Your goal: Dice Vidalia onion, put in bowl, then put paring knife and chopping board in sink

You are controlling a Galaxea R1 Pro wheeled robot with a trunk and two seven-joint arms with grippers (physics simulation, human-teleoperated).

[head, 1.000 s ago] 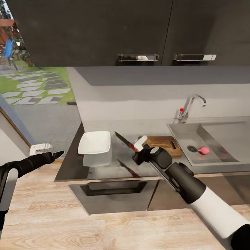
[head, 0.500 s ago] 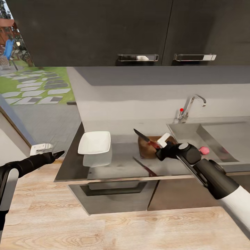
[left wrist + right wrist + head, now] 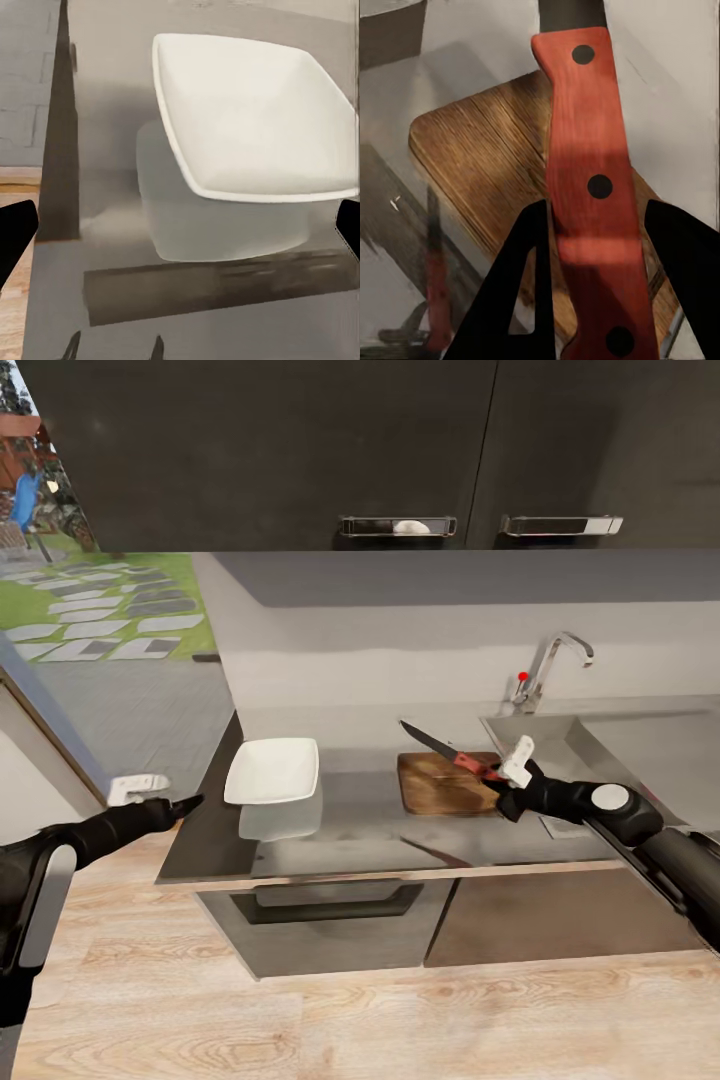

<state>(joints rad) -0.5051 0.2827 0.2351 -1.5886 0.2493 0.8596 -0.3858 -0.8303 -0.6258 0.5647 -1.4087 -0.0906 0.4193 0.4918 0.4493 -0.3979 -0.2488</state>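
Home kitchen — dark upper cabinets (image 3: 300, 450) w/ chrome handles, glossy grey countertop (image 3: 350, 830) over a drawer front, steel sink (image 3: 600, 745) w/ chrome faucet (image 3: 555, 660). Wood-plank floor (image 3: 300, 1010), garden stepping stones outside — residential.

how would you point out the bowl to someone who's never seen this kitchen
Start at the dark grey countertop left of the sink. Near its left end, apart from the brown chopping board, sits the bowl. It is white, shallow, squarish and empty.
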